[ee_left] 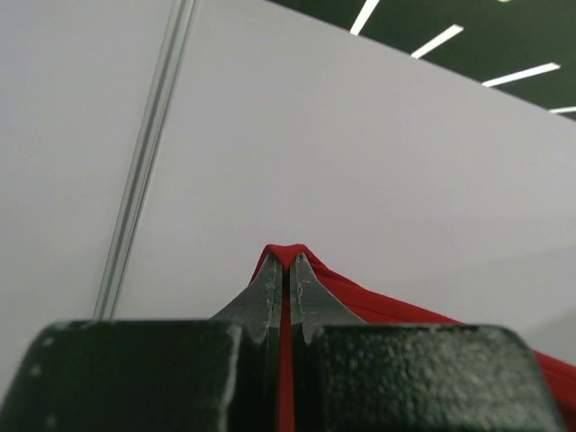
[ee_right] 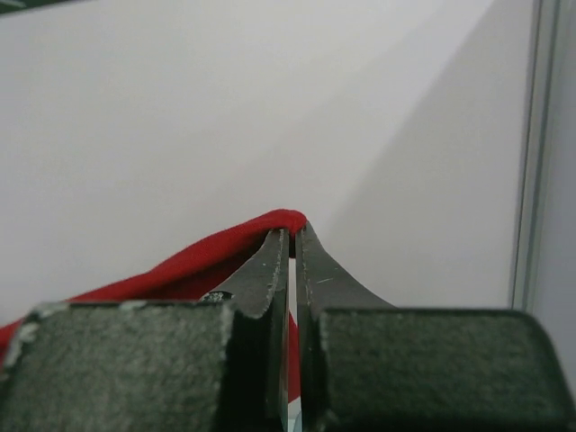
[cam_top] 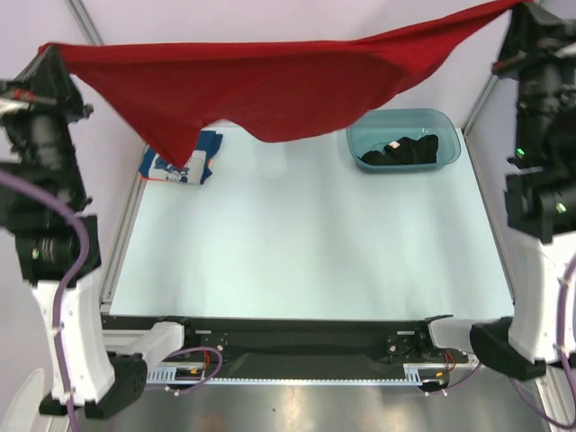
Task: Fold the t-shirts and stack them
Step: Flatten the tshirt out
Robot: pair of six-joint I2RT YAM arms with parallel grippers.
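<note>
- The left tool (ee_left: 288, 270) is clamped shut on one corner of the red t-shirt (cam_top: 270, 90), with a ridge of cloth poking out past its tips. The right tool (ee_right: 292, 236) pinches the opposite corner the same way.
- Both tools are raised high and well apart, so the shirt hangs stretched above the far edge of the table (cam_top: 306, 252), sagging in the middle. This probably spreads it out and sheds creases before it is laid down for folding.
- The blue t-shirt (cam_top: 171, 168) lies near the far left corner. It looks folded small, likely as the base of the stack, and the hanging red cloth partly hides it.
- The black t-shirt (cam_top: 405, 148) sits bunched in the teal tub (cam_top: 405, 112) near the far right corner, not yet folded.
</note>
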